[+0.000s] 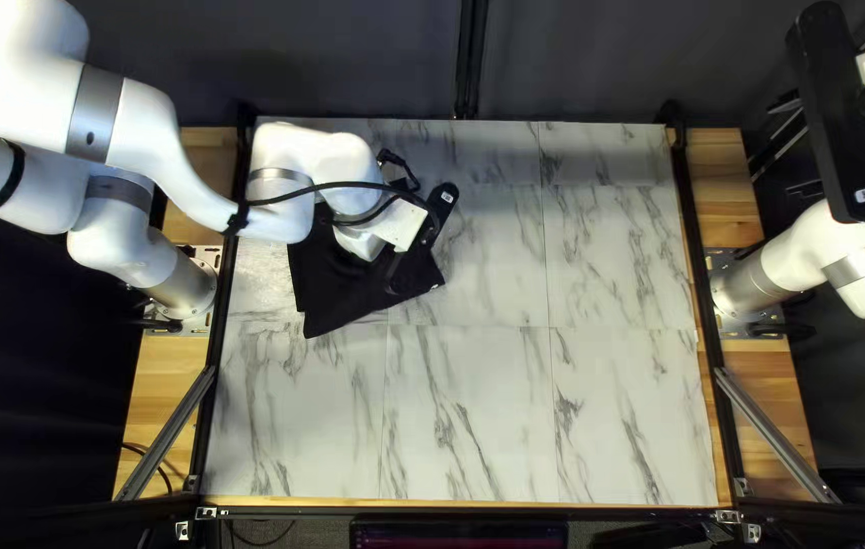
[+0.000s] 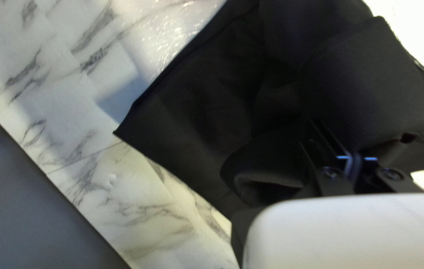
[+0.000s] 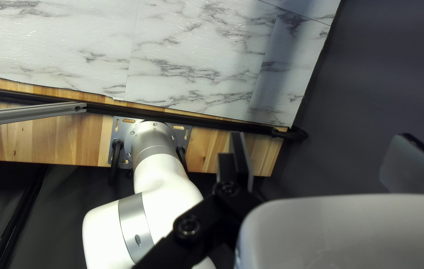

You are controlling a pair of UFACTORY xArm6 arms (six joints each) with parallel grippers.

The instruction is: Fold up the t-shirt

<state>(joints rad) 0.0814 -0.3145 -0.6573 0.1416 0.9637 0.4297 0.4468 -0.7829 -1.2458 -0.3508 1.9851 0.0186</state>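
The T-shirt (image 1: 336, 300) is lying on the table (image 1: 473, 407), toward its far left part; the left arm's base (image 1: 187, 285) is standing at the left edge, the right arm's base (image 1: 743, 285) at the right, the curtain (image 1: 351, 61) hanging behind.

Two arms: the left one (image 1: 143, 127) and the right one (image 1: 798, 249). They carry two claws, one apiece: the left claw (image 1: 392, 269) and the right claw (image 3: 326, 157) – the latter showing two fingers. There is one worktop (image 1: 473, 407) and one black t-shirt (image 1: 336, 305). Two side rails, one left (image 1: 214, 386) and one right (image 1: 694, 234). Two slanted metal struts, a left strut (image 1: 166, 432) and a right strut (image 1: 778, 432). Two black bars – one on each arm – with two white labels between them, one label each. One screen (image 1: 458, 534).
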